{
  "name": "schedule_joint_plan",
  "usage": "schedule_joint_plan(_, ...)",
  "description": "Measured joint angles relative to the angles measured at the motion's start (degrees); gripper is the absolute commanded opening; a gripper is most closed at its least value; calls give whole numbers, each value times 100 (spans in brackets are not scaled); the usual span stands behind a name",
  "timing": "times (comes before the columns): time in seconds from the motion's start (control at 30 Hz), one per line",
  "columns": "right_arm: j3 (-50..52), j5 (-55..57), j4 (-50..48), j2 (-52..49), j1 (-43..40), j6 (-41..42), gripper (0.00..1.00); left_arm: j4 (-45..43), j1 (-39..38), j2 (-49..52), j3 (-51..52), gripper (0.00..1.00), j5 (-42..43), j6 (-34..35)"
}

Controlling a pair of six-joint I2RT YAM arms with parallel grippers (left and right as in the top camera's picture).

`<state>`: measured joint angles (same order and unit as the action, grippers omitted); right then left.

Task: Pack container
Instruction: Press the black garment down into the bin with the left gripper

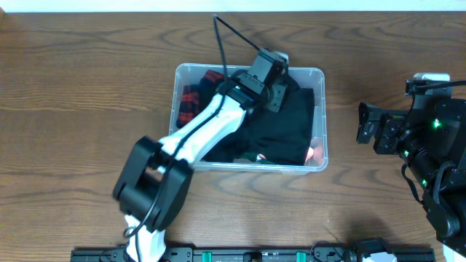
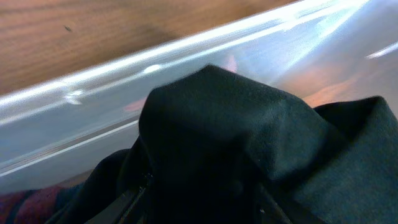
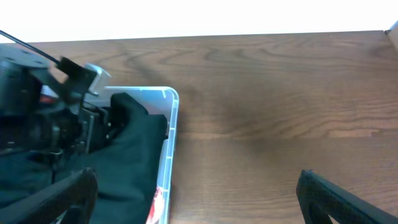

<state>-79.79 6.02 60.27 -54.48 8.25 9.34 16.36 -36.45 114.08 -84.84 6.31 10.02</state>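
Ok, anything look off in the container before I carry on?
Nothing spilled or damaged. The black cloth is bunched into a raised hump by the container's far right corner, under the left gripper, rather than lying flat; it looks to be inside the rim.

This looks like a robotics lab bench. 2 jointed robot arms, the left arm (image 1: 196, 131) and the right arm (image 1: 429, 145), work at a wood-grain desk (image 1: 73, 109). A black mounting rail (image 1: 240, 255) with green fittings runs along the desk's near edge, and a plain white backdrop (image 1: 109, 4) lies beyond the far edge.
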Motion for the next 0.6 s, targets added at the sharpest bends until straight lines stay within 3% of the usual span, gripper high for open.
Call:
schedule_joint_plan(0.37, 0, 0, 0, 0, 0, 0, 99, 271, 52, -66, -92, 50, 328, -44)
schedule_joint_plan(0.6, 0, 0, 7, 0, 0, 0, 99, 1137, 2, -1534, -57, 56, 192, -85)
